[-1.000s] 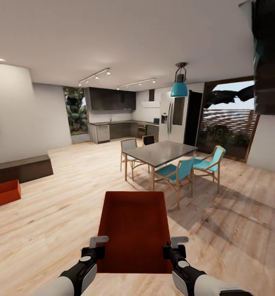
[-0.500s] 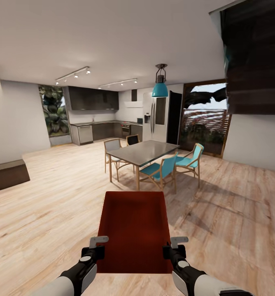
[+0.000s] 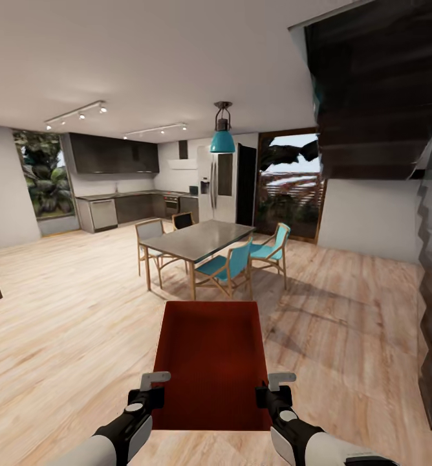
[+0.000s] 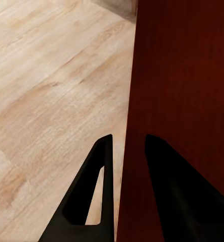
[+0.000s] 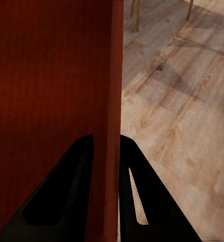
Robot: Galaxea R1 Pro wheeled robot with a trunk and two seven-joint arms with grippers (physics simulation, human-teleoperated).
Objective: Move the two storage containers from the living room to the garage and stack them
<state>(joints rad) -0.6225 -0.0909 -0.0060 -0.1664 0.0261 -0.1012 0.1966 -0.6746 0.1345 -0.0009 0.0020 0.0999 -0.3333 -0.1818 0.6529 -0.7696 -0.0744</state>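
Two arms are seen in the head view, each sheathed in white at the forearm and black at the wrist. The left gripper (image 3: 152, 388) and right gripper (image 3: 272, 387) are tipped with pale grey brackets; black tapered fingers (image 4: 94, 199) are shown up close.

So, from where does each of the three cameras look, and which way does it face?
Head view: high on the robot, facing forward and down over the storage container, dining table and both forearms.
Left wrist view: on the left arm, looking along its jaws, closed on the container's thin wall.
Right wrist view: on the right arm, jaws clamping the opposite wall.
All share the container and the wood floor.
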